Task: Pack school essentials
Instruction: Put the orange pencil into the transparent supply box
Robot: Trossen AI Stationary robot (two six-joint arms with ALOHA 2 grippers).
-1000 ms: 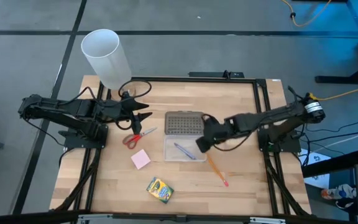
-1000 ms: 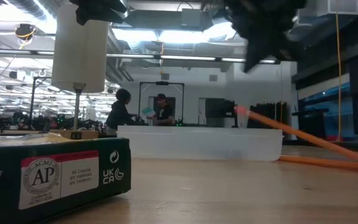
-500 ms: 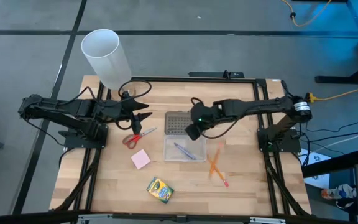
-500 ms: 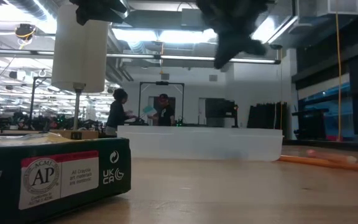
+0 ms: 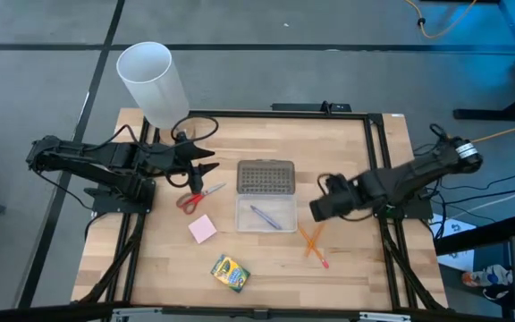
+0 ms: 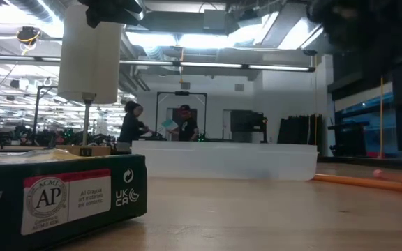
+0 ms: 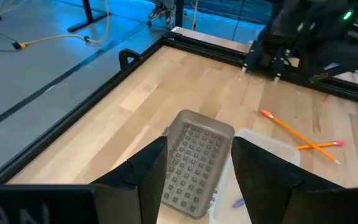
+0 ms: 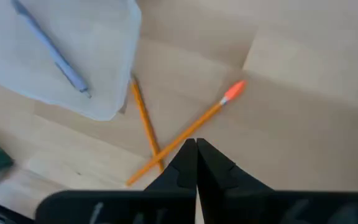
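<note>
In the high view two orange pencils (image 5: 311, 243) lie crossed on the table, right of the clear case (image 5: 280, 224), which has the blue-grey pen (image 5: 265, 217) inside. My right gripper (image 5: 316, 211) hovers shut well above the pencils (image 8: 157, 149), touching nothing. The red-handled scissors (image 5: 199, 197), pink pad (image 5: 202, 229) and crayon box (image 5: 229, 273) lie flat on the table's left half. My left gripper (image 5: 209, 170) waits open above the scissors, facing the grey dotted lid (image 7: 194, 162).
The grey dotted lid (image 5: 265, 177) lies just beyond the case. A tall white cylinder (image 5: 155, 85) stands at the far left corner. A black frame (image 5: 284, 114) runs along the table's edges. In the low view the crayon box (image 6: 61, 195) is closest; people stand in the room behind.
My right gripper had one pencil raised by its end beside the case. It swung toward the lid, then came back right over the pencils. The pencil dropped and now lies flat, crossed over the other one. The left arm kept still.
</note>
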